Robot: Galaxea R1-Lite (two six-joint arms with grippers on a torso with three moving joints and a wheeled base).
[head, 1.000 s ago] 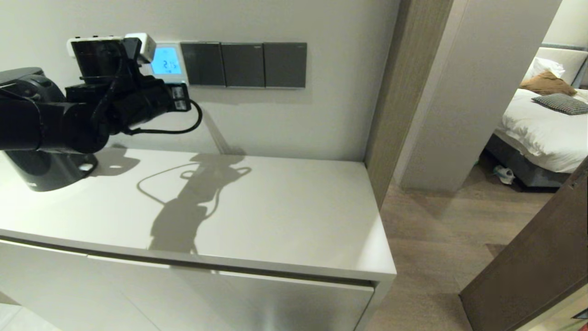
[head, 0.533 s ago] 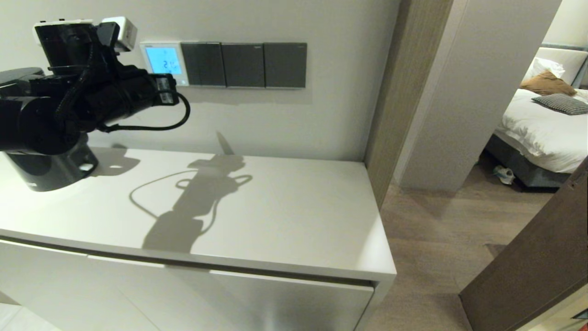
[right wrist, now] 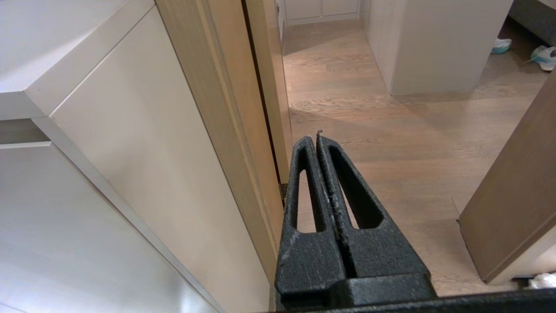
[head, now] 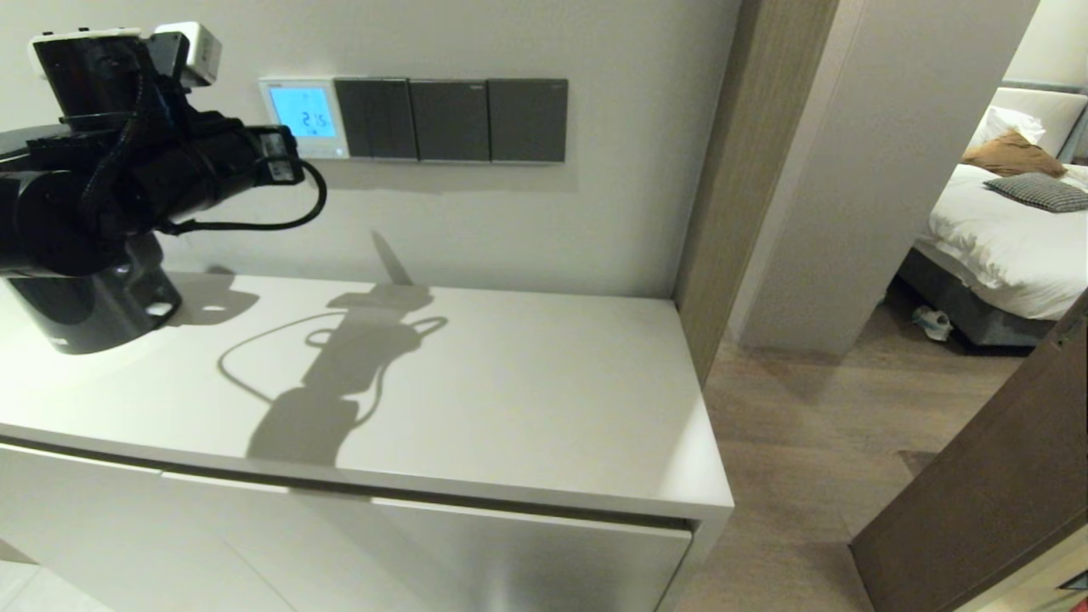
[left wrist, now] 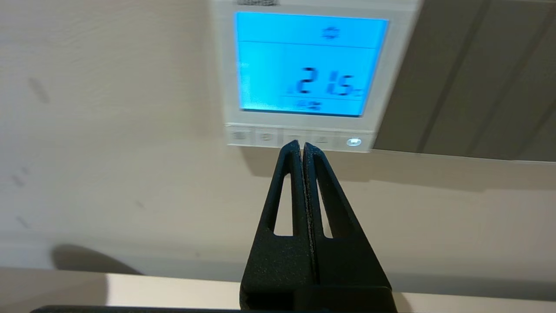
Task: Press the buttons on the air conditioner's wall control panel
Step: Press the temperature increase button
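The air conditioner's white wall control panel [head: 304, 116] has a lit blue screen reading 21.5. In the left wrist view the panel [left wrist: 304, 65] fills the upper part, with a row of small buttons [left wrist: 265, 137] under the screen; the end button nearest the dark switches [left wrist: 354, 141] glows. My left gripper [left wrist: 302, 145] is shut and empty, its tips lined up with the middle of the button row and a little off the wall. In the head view my left arm [head: 170, 170] hangs left of the panel. My right gripper [right wrist: 316, 138] is shut and empty, parked low beside the cabinet.
Three dark switch plates [head: 450, 119] sit right of the panel. A white cabinet top [head: 527, 399] lies below. A black rounded object [head: 93, 314] stands at its far left. A wooden door frame [head: 722, 187] and an open doorway to a bedroom are on the right.
My left arm has moved left and up, away from the panel. The panel, partly covered by the arm a second ago, now shows almost in full.
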